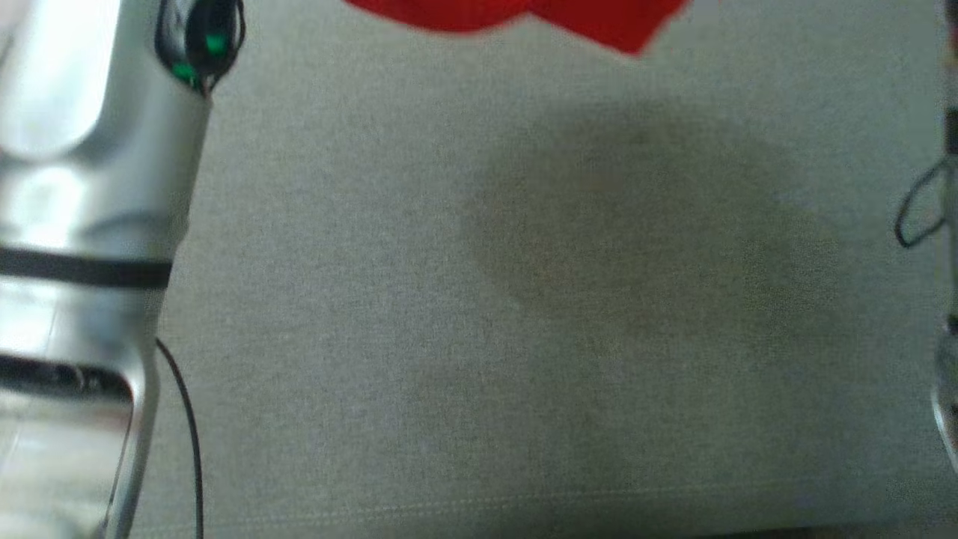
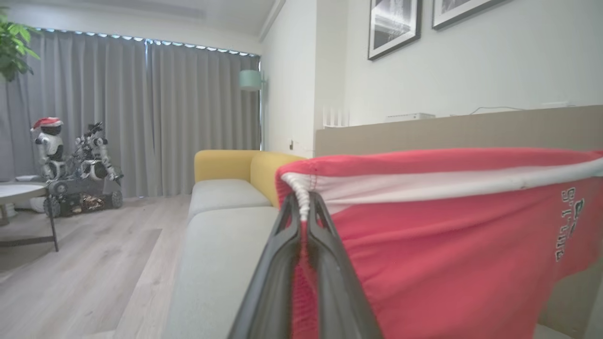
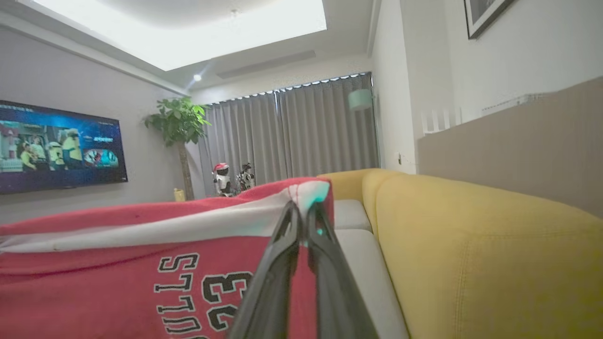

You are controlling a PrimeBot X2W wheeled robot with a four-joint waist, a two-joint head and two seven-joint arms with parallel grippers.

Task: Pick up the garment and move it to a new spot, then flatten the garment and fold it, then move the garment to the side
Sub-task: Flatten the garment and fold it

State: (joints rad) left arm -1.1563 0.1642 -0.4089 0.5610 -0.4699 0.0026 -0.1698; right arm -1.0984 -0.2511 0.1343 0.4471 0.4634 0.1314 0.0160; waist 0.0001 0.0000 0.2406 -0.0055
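Head view: the red garment [image 1: 524, 16] showed as a strip of its lower edge at the far side of the grey sofa [image 1: 479, 337] seat, with a soft shadow on the cushion below it. The pale left forearm [image 1: 82, 224] rose over the sofa's left part. From here I could not tell how the jaws stood.

Left wrist view: the left gripper [image 2: 302, 201] was pressed together on the garment's upper corner, pinching the corded white band [image 2: 447, 181] where it met the red hem. The cloth spread away from the fingertips toward the sofa's back and hung down from the band above the seat. It was plain red with dark lettering [image 2: 567, 226] near its far end, too small and skewed to read. Its long axis ran level across the seat toward the sofa's back.

Right wrist view: the right gripper [image 3: 301, 209] was likewise clamped shut on the opposite upper corner, at the white band's end. The garment stretched away from the fingers, off the sofa's yellow back, taut along its top edge and hanging below. Black-and-white letters and digits faced this camera.
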